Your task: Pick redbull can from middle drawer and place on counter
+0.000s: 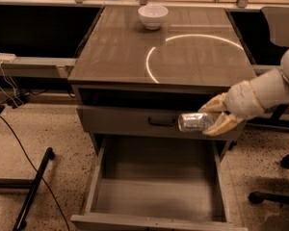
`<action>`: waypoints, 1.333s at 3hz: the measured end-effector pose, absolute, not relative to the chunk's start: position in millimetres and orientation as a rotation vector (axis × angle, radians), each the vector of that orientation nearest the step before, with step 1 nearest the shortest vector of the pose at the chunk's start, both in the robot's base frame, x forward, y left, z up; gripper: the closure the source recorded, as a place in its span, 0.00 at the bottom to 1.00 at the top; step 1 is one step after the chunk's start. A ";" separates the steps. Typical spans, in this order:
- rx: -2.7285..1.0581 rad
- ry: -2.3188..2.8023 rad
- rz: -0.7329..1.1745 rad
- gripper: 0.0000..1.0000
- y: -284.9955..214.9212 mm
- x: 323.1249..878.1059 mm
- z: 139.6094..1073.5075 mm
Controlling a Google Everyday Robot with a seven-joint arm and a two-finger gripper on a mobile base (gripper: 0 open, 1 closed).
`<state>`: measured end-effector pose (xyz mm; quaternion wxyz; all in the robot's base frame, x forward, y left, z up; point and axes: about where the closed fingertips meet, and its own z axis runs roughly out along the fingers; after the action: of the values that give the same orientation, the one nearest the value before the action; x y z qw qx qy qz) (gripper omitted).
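Your tool [204,122] is at the right side of the cabinet, in front of the shut upper drawer front [120,121] and just right of its dark handle [161,122]. Its two tan fingers [213,105] are clamped on the can [192,121], one above it and one below. The can lies on its side in that grip, with its free end pointing left toward the handle. You have it in the air, touching neither the drawer nor the surface.

The drawer [154,196] is pulled out toward you below the tool, and its flat floor and low side walls show. The can hangs over the drawer's back right part, well above the floor.

The surface [197,66] is higher than the can and further back. A bright ring reflection [148,64] shows on its right half. A white bowl [152,16] stands upright near the back edge, left of the ring and well apart from the tool.

The pale arm [267,88] comes in from the right edge and slopes down to the tool.
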<state>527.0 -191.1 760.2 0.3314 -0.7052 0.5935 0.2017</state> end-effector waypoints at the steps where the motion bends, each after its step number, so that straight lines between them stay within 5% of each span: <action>1: -1.869 1.674 0.640 1.00 -195.9 559.2 777.5; 4: -1.840 1.733 0.573 1.00 -228.9 592.5 841.1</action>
<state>592.5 -228.9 841.1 0.2714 -0.6831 0.6437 0.2130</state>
